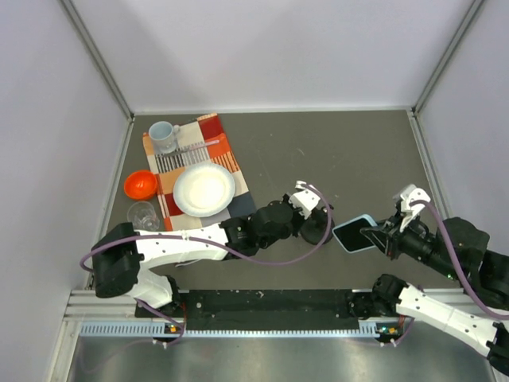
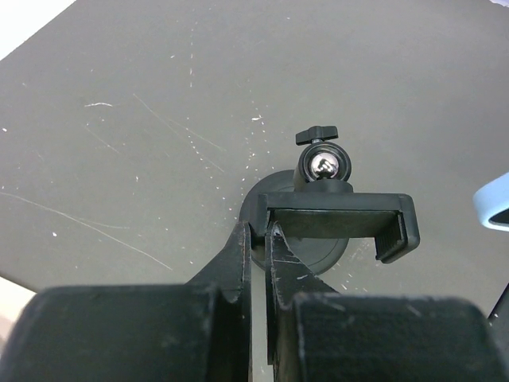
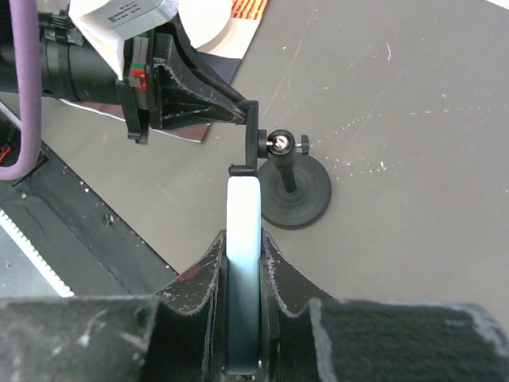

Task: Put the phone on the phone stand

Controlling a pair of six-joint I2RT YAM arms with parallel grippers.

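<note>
Right now the left hand is pinched nearly shut on the phone stand, its two fingers nipping the left end of the clip just ahead of its own fingertips. Beyond the clip, from this hand's view, sit the ball joint with its small knob and, below, the round black base resting on the bench.

The right hand is closed narrow on the phone, which stands on edge between the fingers with its light blue rim facing up. The phone's far end reaches out past the fingertips toward the clip, but is still short of it, with a clear gap between them. The stand's base lies just beyond and a little to the right of that hand.

From above, the two hands meet near the middle of the bench, the left hand over the stand and the right hand beside it with the phone between them. Well off behind the left arm lie a white plate, a mug, an orange bowl and a clear glass.
</note>
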